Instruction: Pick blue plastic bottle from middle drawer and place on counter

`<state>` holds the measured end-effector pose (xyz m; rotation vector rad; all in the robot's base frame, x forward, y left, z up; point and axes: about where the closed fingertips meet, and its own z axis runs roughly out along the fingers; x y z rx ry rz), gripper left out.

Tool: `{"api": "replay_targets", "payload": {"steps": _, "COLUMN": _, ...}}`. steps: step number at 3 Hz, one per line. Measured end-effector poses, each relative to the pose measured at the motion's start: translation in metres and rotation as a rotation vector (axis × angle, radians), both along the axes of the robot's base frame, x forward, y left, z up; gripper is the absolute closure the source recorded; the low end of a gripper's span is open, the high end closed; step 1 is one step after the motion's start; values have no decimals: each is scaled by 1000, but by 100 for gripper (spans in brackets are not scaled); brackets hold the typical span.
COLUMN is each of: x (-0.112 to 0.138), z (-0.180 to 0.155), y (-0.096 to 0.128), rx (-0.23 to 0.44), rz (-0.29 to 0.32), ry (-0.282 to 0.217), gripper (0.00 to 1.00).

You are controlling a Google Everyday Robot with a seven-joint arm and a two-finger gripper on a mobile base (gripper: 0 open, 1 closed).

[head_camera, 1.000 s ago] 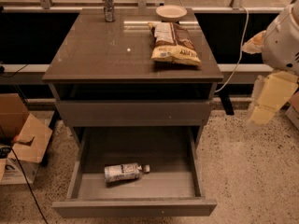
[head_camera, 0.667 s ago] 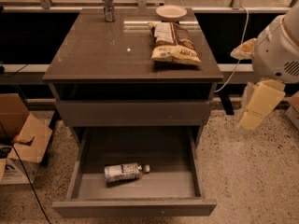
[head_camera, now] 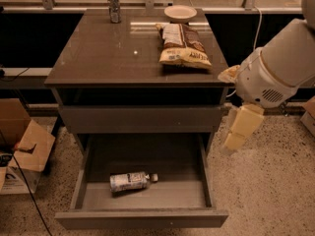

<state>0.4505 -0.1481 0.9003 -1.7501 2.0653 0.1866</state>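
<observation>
Right of the cabinet, claw (head_camera: 236,139) hangs beside the open middle drawer (head_camera: 142,218); it is spread wide. Blue plastic bottle (head_camera: 129,182) lies sideways on the drawer floor, cap right. Chip bag (head_camera: 181,45) on table (head_camera: 98,58).

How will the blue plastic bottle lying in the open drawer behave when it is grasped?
The blue plastic bottle lies on its side, so it may roll if nudged. Being small plastic, it is probably light. The claw hangs right of the drawer.
</observation>
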Motion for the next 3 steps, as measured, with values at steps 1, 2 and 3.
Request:
{"api": "replay_targets", "payload": {"steps": 1, "x": 7, "z": -25, "y": 12, "rx": 19, "rz": 21, "ry": 36, "gripper": 0}}
{"api": "replay_targets", "payload": {"steps": 2, "x": 10, "z": -37, "y": 24, "rx": 14, "rz": 18, "ry": 32, "gripper": 0}}
{"api": "replay_targets", "payload": {"steps": 3, "x": 18, "z": -57, "y": 43, "rx": 43, "rz": 52, "ry": 45, "gripper": 0}}
